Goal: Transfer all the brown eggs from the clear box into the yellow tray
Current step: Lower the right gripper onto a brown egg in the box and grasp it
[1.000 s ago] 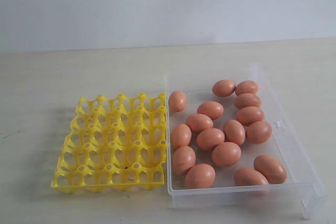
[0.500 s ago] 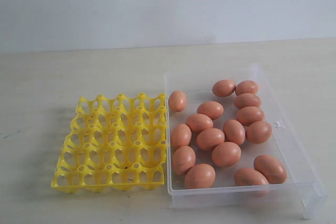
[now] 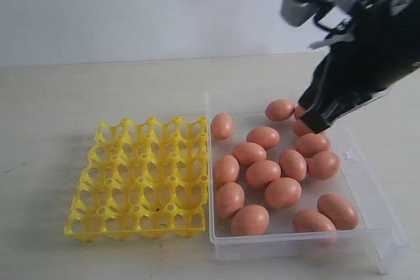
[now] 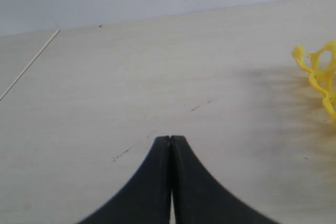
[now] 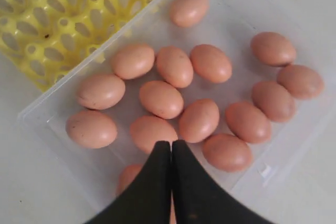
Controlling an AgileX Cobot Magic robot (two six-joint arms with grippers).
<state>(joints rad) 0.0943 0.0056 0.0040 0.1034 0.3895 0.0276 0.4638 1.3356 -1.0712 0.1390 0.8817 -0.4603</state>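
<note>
- The right claw is seen with its jaws pressed flat together, and nothing is held between them.
- It is hung over the far right part of the clear box, with its tip pointed down at the eggs lying there. None of them is touched.
- The left claw is likewise closed tight and empty, and is held low over bare table. The yellow tray is caught only as a corner in its wrist view, and this claw is not picked up in the exterior view at all.
- The brown eggs are all found inside the clear box. Sixteen can be counted, two of them half hidden behind the right claw at the far right.
- They are scattered loosely over the box floor, several touching. One is set apart in the far left corner.
- The yellow tray is laid just left of the box, with its right edge close against the box's left wall. Every cup in view is unfilled.
- So nothing is judged done as yet: no egg is seated in the tray, and all sixteen are left to be carried across.
- A first pick is judged to be in preparation, and the jaws will have to be opened before any egg can be gripped.
</note>
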